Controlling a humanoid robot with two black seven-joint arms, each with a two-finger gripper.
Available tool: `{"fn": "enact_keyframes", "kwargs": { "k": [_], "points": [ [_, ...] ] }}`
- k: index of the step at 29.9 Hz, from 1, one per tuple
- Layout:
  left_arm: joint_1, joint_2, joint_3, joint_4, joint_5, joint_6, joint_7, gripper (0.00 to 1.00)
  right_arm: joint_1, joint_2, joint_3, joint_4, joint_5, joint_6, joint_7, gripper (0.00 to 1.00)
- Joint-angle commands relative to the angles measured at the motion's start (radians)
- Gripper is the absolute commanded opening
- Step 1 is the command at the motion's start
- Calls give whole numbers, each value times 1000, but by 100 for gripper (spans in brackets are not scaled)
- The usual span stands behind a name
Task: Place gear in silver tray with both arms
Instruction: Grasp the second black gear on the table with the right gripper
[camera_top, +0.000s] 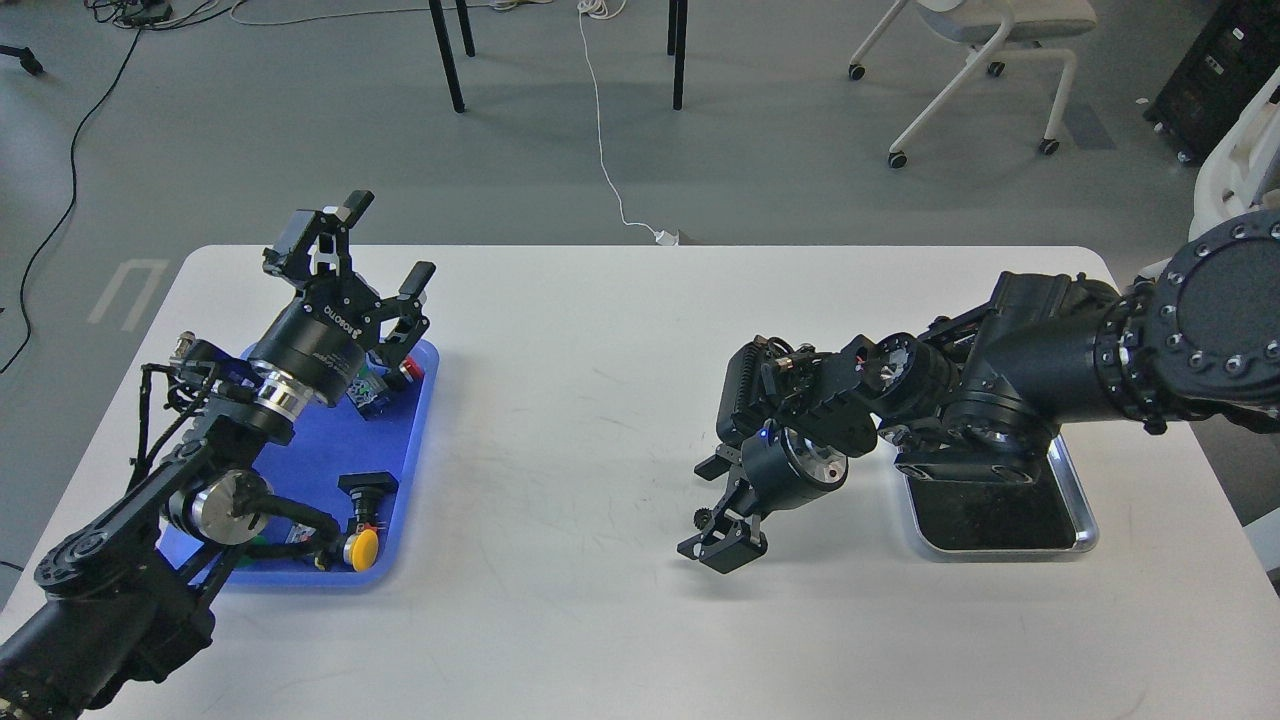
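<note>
The gear (703, 518) is small, black and toothed, and lies on the white table in front of centre. My right gripper (712, 510) is low over it, pointing down and left, open, with one finger on each side of the gear. The silver tray (1082, 505) lies to the right; my right arm covers its far half. My left gripper (383, 240) is open and empty, raised above the far end of the blue tray.
The blue plastic tray (412, 450) at the left holds a yellow-capped button (361, 549), a red button (405, 369) and other small parts. My left arm lies across it. Chairs and cables stand on the floor beyond the table's far edge.
</note>
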Motion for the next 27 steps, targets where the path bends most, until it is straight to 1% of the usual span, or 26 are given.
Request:
{"fn": "enact_keyframes", "kwargs": {
  "k": [1, 2, 4, 6, 9, 18, 22, 25, 27],
  "points": [
    [-1, 2, 2, 0, 0, -2, 0, 98, -14, 5, -4, -10, 0, -5, 0, 62],
    [-1, 3, 2, 0, 0, -2, 0, 98, -16, 5, -7, -11, 0, -8, 0, 58],
    [-1, 2, 0, 0, 0, -2, 0, 98, -16, 3, -25, -11, 0, -10, 0, 55],
    [-1, 0, 0, 0, 0, -2, -2, 98, -16, 0, -31, -13, 0, -10, 0, 50],
    [-1, 0, 0, 0, 0, -2, -2, 98, -16, -3, -33, -19, 3, -11, 0, 48],
    [-1, -3, -1, 0, 0, -2, -3, 98, -16, -1, -34, -24, 3, -10, 0, 28],
    [-1, -5, 0, 0, 0, -3, -3, 98, -18, -1, -34, -27, 3, -8, 0, 22],
    [-1, -6, 0, 0, 0, -2, -2, 98, -18, -1, -34, -27, 3, -8, 0, 15],
    [-1, -6, 0, 0, 0, -2, -2, 98, -16, -3, -34, -27, 5, -8, 0, 13]
  ]
}}
